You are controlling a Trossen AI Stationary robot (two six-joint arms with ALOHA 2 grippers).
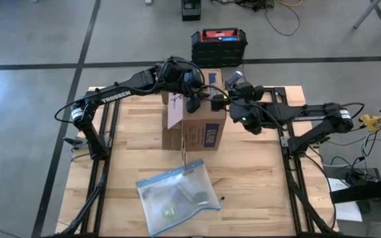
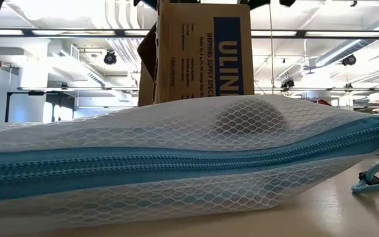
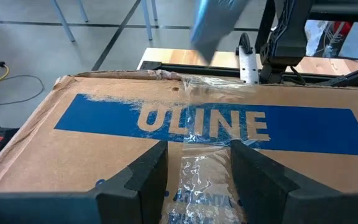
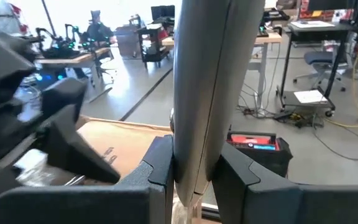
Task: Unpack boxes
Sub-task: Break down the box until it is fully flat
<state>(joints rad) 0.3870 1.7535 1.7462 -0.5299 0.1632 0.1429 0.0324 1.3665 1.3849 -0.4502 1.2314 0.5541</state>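
Cardboard box point(image 1: 196, 119) stands mid-table on the wooden table point(image 1: 256, 178), ULINE label up in the left wrist view, tape strip still across the top seam.

Left gripper point(image 3: 194, 171) sits over the box top, fingers parted and straddling the tape, nothing gripped. Right gripper point(image 4: 194, 165) at the box's far right edge is clamped on a grey upright item, likely a cutter or flap; can't tell which.

Judgement: step is opening the top. Best to steady the box with the left, work along the seam, avoid tipping it.

Clear zip pouch point(image 1: 177, 196) lies near the front edge, apart from the box. Black crate with red top point(image 1: 219, 45) on the floor behind. Room: concrete floor, desks, cables.
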